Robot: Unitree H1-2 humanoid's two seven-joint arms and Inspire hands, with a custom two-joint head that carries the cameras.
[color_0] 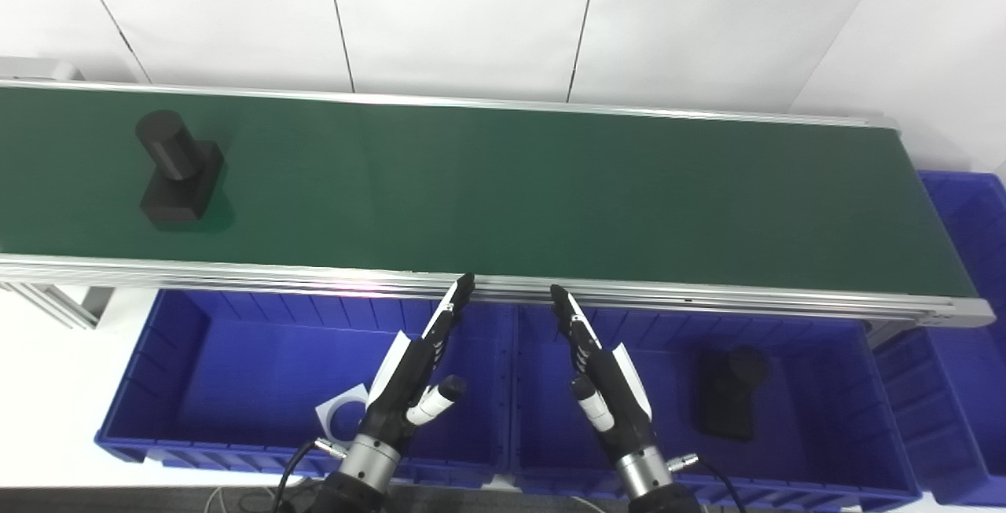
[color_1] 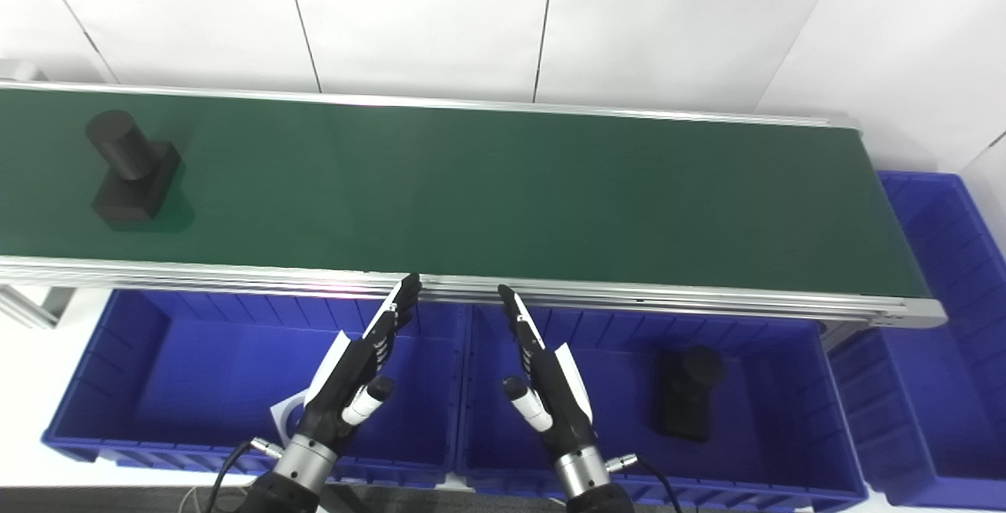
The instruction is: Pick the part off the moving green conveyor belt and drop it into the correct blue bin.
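A black part (color_0: 178, 171), a cylinder on a rectangular base, stands on the green conveyor belt (color_0: 511, 191) at its far left. My left hand (color_0: 415, 375) is open and empty, held over the left blue bin (color_0: 149, 387) just below the belt's near rail. My right hand (color_0: 601, 375) is open and empty over the middle blue bin (color_0: 833, 419), palms facing each other. Both hands are far to the right of the part.
A similar black part (color_0: 727, 395) lies in the middle bin. A white ring-shaped piece (color_0: 343, 416) lies in the left bin. A third blue bin (color_0: 971, 340) stands at the belt's right end. White wall panels stand behind the belt.
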